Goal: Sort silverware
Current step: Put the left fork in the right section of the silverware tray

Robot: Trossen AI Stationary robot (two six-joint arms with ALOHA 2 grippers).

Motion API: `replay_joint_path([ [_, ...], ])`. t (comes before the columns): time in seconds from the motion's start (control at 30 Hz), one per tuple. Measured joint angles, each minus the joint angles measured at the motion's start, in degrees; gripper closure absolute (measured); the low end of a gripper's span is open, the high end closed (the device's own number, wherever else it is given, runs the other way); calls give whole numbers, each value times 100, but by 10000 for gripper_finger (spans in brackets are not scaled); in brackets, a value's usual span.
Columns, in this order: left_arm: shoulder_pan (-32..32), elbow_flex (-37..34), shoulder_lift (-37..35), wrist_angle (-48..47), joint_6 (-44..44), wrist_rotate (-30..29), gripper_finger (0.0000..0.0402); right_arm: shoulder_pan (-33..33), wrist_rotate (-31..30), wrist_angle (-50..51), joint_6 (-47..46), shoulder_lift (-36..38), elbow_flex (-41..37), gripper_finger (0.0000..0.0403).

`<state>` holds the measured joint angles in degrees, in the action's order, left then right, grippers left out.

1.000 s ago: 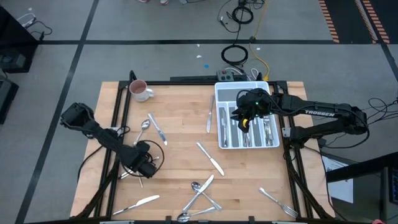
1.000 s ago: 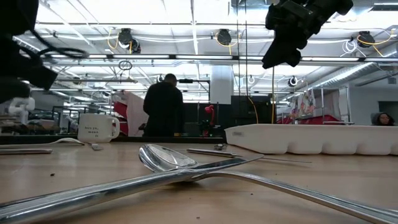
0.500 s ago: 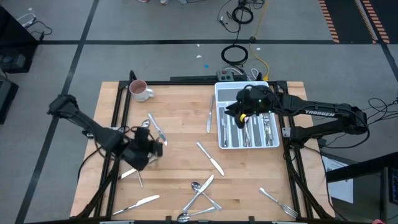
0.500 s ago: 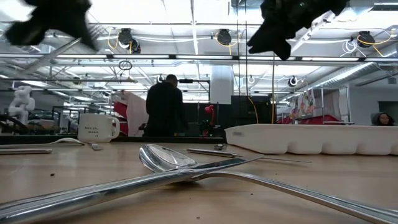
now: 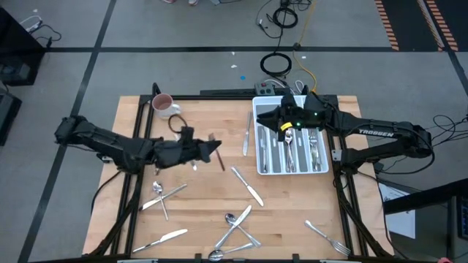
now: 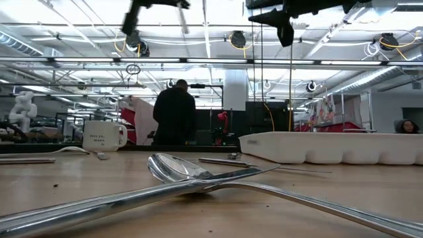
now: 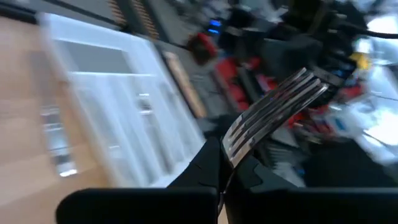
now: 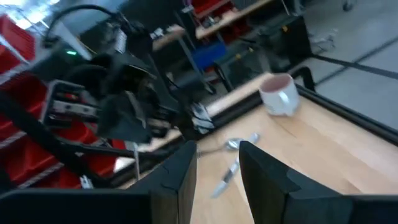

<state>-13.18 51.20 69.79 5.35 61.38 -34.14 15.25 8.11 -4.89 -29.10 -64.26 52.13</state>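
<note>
My left gripper point(image 5: 218, 153) hangs high over the table's middle, pointing almost level toward the white tray point(image 5: 257, 157), and is shut on a fork point(image 7: 273, 115). In the low view it shows at the top point(image 6: 155, 6). My right gripper point(image 5: 270, 119) hovers above the tray's far left corner, open, with nothing between its fingers point(image 8: 217, 165). Several pieces of silverware lie flat in the tray's slots point(image 5: 292, 153). Loose silverware lies on the wood: a spoon crossing a knife point(image 5: 159, 193), a knife point(image 5: 247, 186) and a crossed heap point(image 5: 234, 226). My left gripper pinches the fork between its two fingers just behind the tines, at the neck point(image 7: 235, 151). The tines stick out past the fingertips, slanting up. The handle is hidden behind the fingers. The fork is lifted clear of the table.
A white-and-pink mug point(image 5: 164, 107) stands at the far left corner. More silverware lies along the near edge: a knife point(image 5: 165, 237) and a fork point(image 5: 327, 238). Another knife point(image 5: 246, 139) lies just left of the tray. A person point(image 6: 175, 112) stands in the room beyond.
My left gripper has risen from the table's near left and swung toward the centre and the tray, tipping from pointing down to nearly level, with the fork lifted along. My right gripper has risen a little above the tray and tipped up from a downward slant to nearly level.
</note>
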Motion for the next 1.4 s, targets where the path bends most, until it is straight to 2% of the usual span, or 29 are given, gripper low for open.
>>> replay_joint_path([
  [0.13,401,0,401,991,-220,1081,400,-20,442,-329,6,-140,1,279],
  [0.23,611,0,679,1397,-174,1750,400,-91,692,-483,14,-270,1,270],
  [0.4,845,0,1052,1501,197,2704,400,-256,1019,-458,290,-422,1,254],
  [0.57,930,0,1274,1518,332,3443,400,-422,1314,-42,1260,-441,3,246],
  [0.73,942,0,1356,1458,435,3751,400,-636,1429,1116,2470,-551,453,245],
  [0.87,943,2,1354,1476,437,3760,400,-757,1120,2247,2978,-893,1208,245],
  [1.2,941,2,1402,1272,433,3756,400,-787,1161,3875,3420,-2220,3273,245],
  [1.4,941,4,1402,1108,385,3708,400,-787,1454,4133,3477,-2609,3664,245],
])
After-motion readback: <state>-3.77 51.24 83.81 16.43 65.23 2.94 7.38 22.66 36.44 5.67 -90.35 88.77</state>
